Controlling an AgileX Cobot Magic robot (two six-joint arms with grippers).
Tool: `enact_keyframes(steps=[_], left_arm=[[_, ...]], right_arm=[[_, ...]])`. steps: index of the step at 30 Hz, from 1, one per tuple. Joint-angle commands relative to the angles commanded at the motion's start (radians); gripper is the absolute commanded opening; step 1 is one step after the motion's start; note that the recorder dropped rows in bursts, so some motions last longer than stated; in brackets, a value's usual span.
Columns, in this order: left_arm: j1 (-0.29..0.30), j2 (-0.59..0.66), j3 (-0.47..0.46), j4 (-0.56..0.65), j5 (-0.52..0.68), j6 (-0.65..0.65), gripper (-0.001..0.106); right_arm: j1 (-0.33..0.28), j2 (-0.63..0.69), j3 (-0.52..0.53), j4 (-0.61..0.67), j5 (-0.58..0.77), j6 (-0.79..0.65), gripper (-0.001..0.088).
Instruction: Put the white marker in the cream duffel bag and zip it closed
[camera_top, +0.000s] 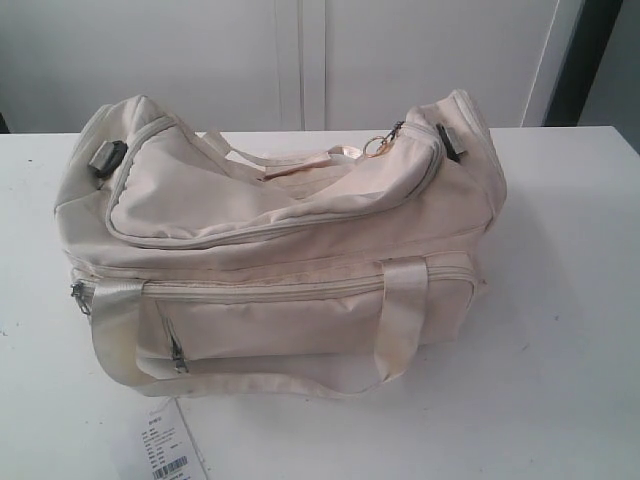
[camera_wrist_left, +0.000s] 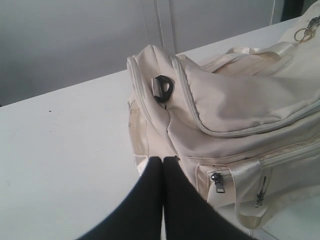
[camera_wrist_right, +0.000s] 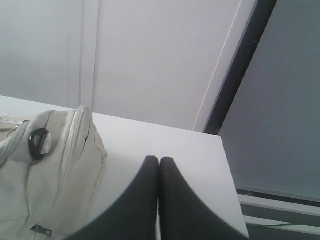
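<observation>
Cream duffel bag (camera_top: 290, 260): was seen lying mid-desk (camera_top: 560, 330), its top zipper apparently drawn closed.
White marker: was not seen in any view; whether it lay inside could not be told.
Left gripper (camera_wrist_left: 163, 160): fingertips were pressed together, nothing held, near the bag's 9 o'clock end.
Right gripper (camera_wrist_right: 159, 159): was likewise closed up and empty, off the 3 o'clock end.
Handling: the fabric was judged soft, slack and likely to sag when pulled.
Hold: the gold charm (camera_top: 377, 146), at 1 o'clock on top, was judged best for the zipper.
</observation>
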Motion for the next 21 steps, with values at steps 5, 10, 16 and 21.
enact_keyframes(steps=[5, 10, 16, 21], left_arm=[[0.000, 0.000, 0.000, 0.000, 0.000, 0.000, 0.000], [0.000, 0.000, 0.000, 0.000, 0.000, 0.000, 0.000], [0.000, 0.000, 0.002, 0.000, 0.002, 0.000, 0.000], [0.000, -0.031, 0.058, 0.052, -0.027, -0.037, 0.000]], right_arm=[[0.000, 0.000, 0.000, 0.000, 0.000, 0.000, 0.0000], [0.000, 0.000, 0.000, 0.000, 0.000, 0.000, 0.0000], [0.000, 0.000, 0.000, 0.000, 0.000, 0.000, 0.0000], [0.000, 0.000, 0.000, 0.000, 0.000, 0.000, 0.0000]])
